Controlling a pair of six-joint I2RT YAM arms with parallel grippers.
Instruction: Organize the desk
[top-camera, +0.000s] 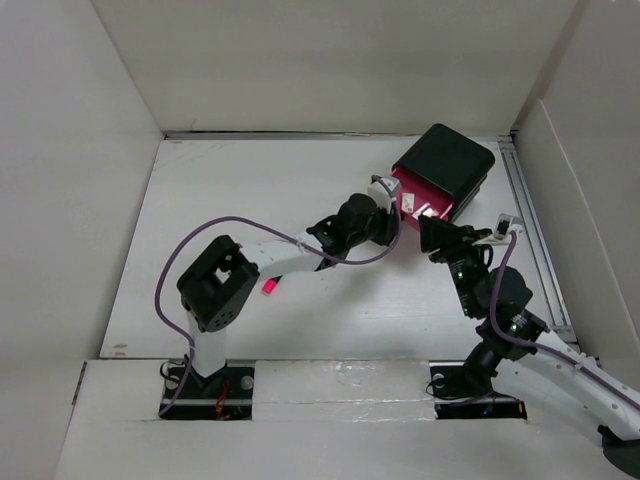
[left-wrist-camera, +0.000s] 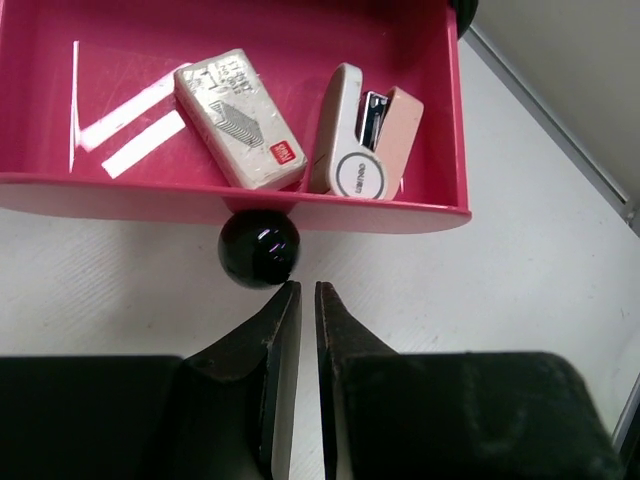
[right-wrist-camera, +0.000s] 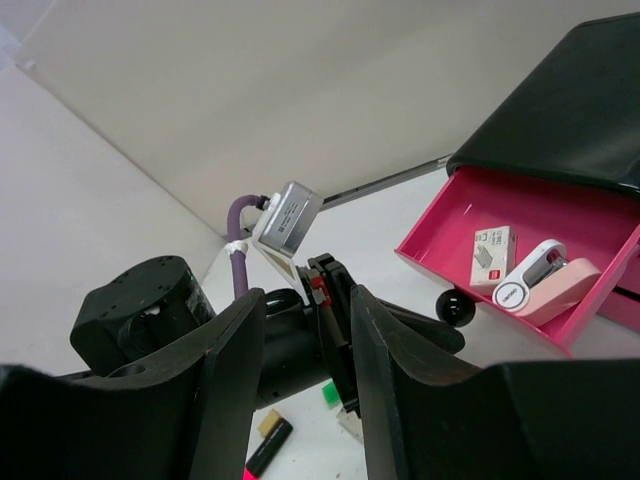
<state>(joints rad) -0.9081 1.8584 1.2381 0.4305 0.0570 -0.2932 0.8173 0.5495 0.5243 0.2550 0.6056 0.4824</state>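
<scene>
A: Right, desk (top-camera: 250, 180) first. Appearance?

B: Matte white, flat, roughly square, faintly scuffed. White wall panels (top-camera: 330, 60) close it in on three sides. It runs from the arm bases to the back wall. The black box (top-camera: 447, 165) stands on it at the far right corner, turned at an angle.

A: State of the box?

B: One pink drawer (left-wrist-camera: 440, 120) is pulled out from the box's front over the desk. A round black knob (left-wrist-camera: 259, 248) sits on the drawer's front wall. Inside lie a white packet (left-wrist-camera: 240, 118) with printing on it and a white-and-pink stapler (left-wrist-camera: 365, 135), side by side. A few white streaks of reflected light show beside the packet, away from the stapler.

A: Left gripper (left-wrist-camera: 300, 290)?

B: Just in front of the box, tips close to the knob but apart from it. Fingers drawn together, only a slit between them, nothing held.

A: Right gripper (right-wrist-camera: 307, 300)?

B: Also in front of the box, just to the right of the left one. Fingers partly open, nothing between the pads; its camera looks past them at the left wrist.

A: Anything else on the desk?

B: A pink marker (top-camera: 269, 287) lies well away from the box, beside the left forearm.
</scene>
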